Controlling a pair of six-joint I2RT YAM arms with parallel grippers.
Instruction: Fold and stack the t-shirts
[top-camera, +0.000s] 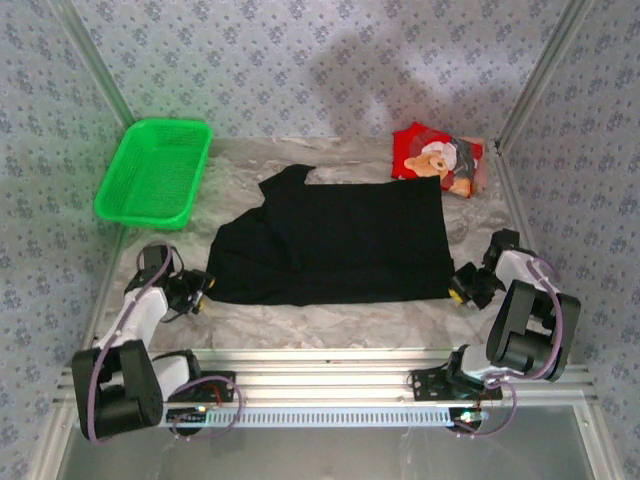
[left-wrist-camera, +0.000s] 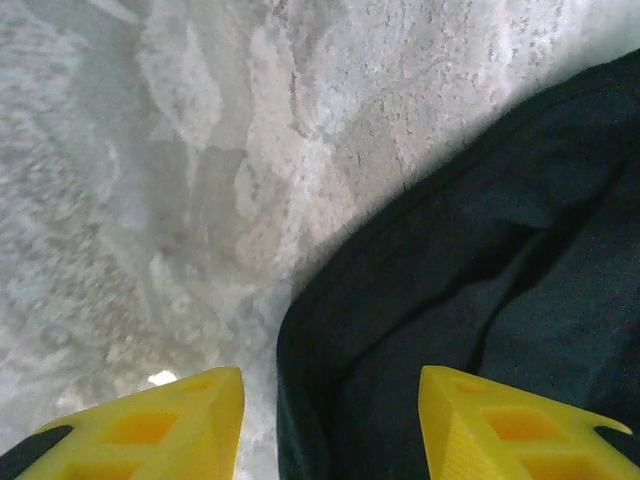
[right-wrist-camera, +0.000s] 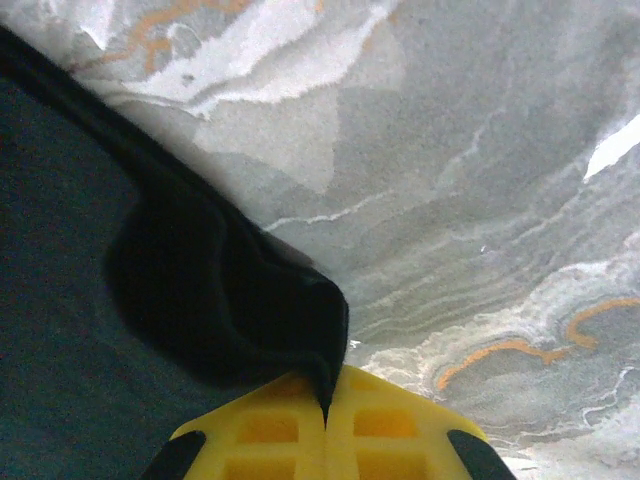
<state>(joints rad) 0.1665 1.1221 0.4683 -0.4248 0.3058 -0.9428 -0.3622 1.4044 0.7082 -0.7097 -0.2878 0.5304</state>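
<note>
Centrally, the black t-shirt (top-camera: 335, 240) lay spread flat on the marbled tabletop (top-camera: 330, 325), with the red teddy-bear t-shirt (top-camera: 438, 160) bunched at its far right corner and a green mesh basket (top-camera: 155, 172) at the far left. The right claw (right-wrist-camera: 325, 400) was pressed together, pinching the black shirt's near right corner. The left claw (left-wrist-camera: 330, 410) stood spread over its near left edge.

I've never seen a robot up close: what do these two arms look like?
The left arm and right arm have black joints, white links and looping purple cables. The left gripper and right gripper have yellow fingers with square recesses and black patches.
</note>
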